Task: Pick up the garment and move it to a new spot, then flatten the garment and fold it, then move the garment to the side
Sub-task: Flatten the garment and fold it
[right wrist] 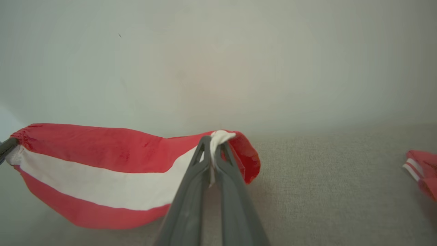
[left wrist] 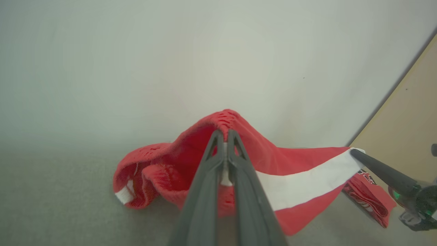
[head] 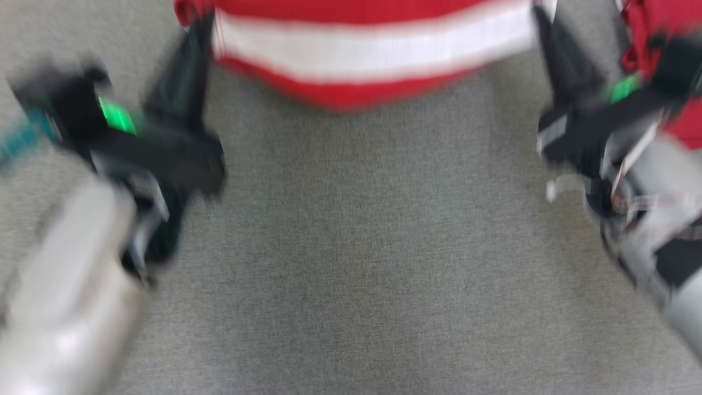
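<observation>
Red cloth with a broad white stripe, the garment hangs stretched between the two grippers above a grey woven surface, and its lower edge sags in a curve. In the head view, which is blurred, we see the left gripper at the garment's left end and the right gripper at its right end, fingers pointing up the view. From the left wrist we see the left gripper pressed closed on a bunched, perforated red corner of the garment, with the cloth draping down to the surface on one side. The right gripper pinches the white stripe's far end. From the right wrist, the right gripper is clamped tight on a white fold of the garment, and the left gripper holds the opposite end. Another piece of red and white cloth lies on the surface to one side; it is a separate garment. A pale wall stands behind.
</observation>
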Controlling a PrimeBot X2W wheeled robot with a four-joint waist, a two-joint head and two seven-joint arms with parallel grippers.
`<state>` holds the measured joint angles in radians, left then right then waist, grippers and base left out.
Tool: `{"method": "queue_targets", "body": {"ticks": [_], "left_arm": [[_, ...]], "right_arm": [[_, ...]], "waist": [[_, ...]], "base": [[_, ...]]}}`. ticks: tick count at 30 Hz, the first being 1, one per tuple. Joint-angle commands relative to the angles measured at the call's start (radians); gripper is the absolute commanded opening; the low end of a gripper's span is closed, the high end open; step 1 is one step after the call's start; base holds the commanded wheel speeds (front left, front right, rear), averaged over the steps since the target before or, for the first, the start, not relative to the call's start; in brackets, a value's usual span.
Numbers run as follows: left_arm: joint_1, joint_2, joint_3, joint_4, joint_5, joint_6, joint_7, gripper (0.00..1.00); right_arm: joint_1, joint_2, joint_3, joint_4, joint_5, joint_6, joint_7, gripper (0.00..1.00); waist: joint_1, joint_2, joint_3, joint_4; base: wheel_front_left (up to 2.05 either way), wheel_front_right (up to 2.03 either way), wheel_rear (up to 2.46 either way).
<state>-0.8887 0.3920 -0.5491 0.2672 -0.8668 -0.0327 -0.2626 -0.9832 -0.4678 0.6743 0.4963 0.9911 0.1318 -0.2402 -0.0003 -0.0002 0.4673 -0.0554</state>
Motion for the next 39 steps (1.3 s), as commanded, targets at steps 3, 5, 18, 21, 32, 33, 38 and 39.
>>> {"method": "queue_targets", "body": {"ticks": [3,5,18,21,32,33,38,39], "left_arm": [[0.133,-0.010,0.034,-0.063,0.043,0.013,-0.002,0.00],[0.227,-0.019,0.049,-0.101,0.067,0.018,-0.002,0.00],[0.701,-0.093,0.083,-0.171,0.202,0.014,-0.002,0.00],[0.775,-0.105,0.097,-0.169,0.222,0.007,-0.002,0.00],[0.899,-0.144,0.091,-0.191,0.285,-0.035,-0.002,0.00],[0.890,-0.150,0.091,-0.193,0.291,-0.038,-0.002,0.00],[0.839,-0.187,0.099,-0.189,0.281,-0.056,-0.002,0.00],[0.839,-0.187,0.099,-0.189,0.281,-0.056,-0.002,0.00]], "right_arm": [[0.105,-0.023,0.008,-0.031,0.010,-0.003,-0.012,0.00],[0.180,-0.034,0.005,-0.051,0.015,-0.003,-0.016,0.00],[0.642,-0.068,-0.062,-0.137,0.040,-0.003,-0.023,0.00],[0.745,-0.061,-0.103,-0.162,0.037,-0.003,-0.024,0.00],[1.056,0.007,-0.350,-0.327,-0.067,-0.003,0.039,0.00],[1.052,0.015,-0.370,-0.341,-0.083,-0.003,0.053,0.00],[0.952,0.051,-0.454,-0.373,-0.155,-0.003,0.130,0.00],[0.952,0.051,-0.454,-0.373,-0.155,-0.003,0.130,0.00]], "waist": [[0.0003,0.0002,-0.079,0.008],[0.0003,0.0002,-0.104,0.007],[0.0003,0.0002,-0.257,0.021],[0.0003,0.0002,-0.278,0.031],[0.0003,0.0002,-0.302,0.064],[0.0003,0.0002,-0.300,0.065],[0.0003,0.0002,-0.278,0.076],[0.0003,0.0002,-0.278,0.076]], "base": [[0.00,0.00,0.00],[0.00,0.00,0.00],[0.00,0.00,0.00],[0.00,0.00,0.00],[0.00,0.00,0.00],[0.00,0.00,0.00],[0.00,0.00,0.00],[0.00,0.00,0.00]]}}
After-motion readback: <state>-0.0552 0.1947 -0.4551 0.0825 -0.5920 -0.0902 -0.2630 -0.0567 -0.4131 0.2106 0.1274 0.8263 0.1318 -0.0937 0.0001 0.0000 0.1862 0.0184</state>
